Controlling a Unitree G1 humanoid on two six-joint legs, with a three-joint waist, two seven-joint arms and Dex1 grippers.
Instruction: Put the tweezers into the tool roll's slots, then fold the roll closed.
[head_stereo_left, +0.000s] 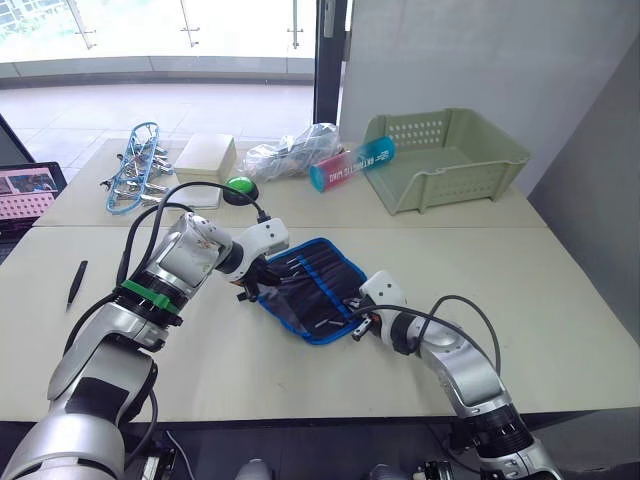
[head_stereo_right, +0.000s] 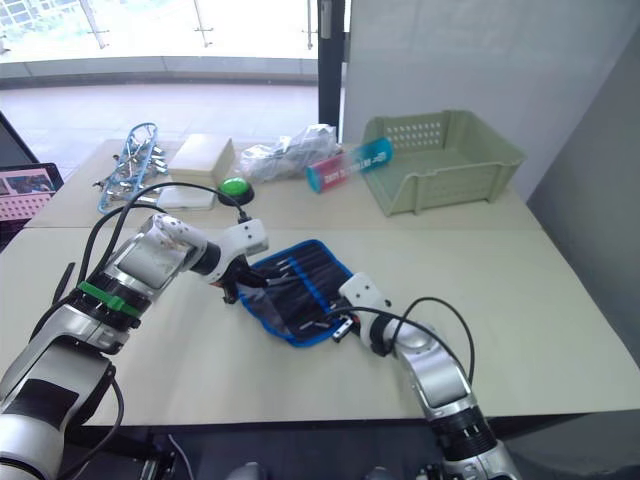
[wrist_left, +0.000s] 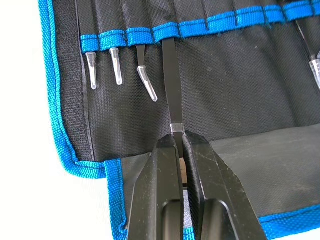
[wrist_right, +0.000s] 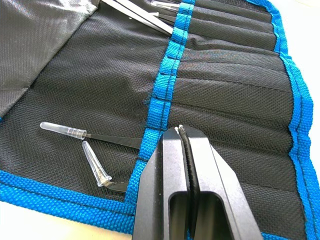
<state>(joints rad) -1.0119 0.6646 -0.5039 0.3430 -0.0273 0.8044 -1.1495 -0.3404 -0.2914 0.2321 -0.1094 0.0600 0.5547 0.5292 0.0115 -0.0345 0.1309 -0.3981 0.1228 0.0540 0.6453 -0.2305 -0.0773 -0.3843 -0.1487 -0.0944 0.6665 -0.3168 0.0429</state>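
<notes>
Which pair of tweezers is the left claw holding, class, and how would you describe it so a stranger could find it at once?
Start at the open black tool roll with blue edging in the middle of the table. Along its blue band, three tweezers with clear tip caps sit in neighbouring slots. The one you want is the next pair: a plain black strip, its free end pinched in the left claw rather than left loose.

Both arms are glossy silver-grey shells with black joints. The left arm (head_stereo_left: 150, 300) wears a bright green band at the forearm, and loose black cables loop over it. The right arm (head_stereo_left: 455, 365) carries a similar black cable. Each ends in a white wrist block and, as far as shows, matte black, wedge-shaped fingers (wrist_left: 200, 195).
</notes>
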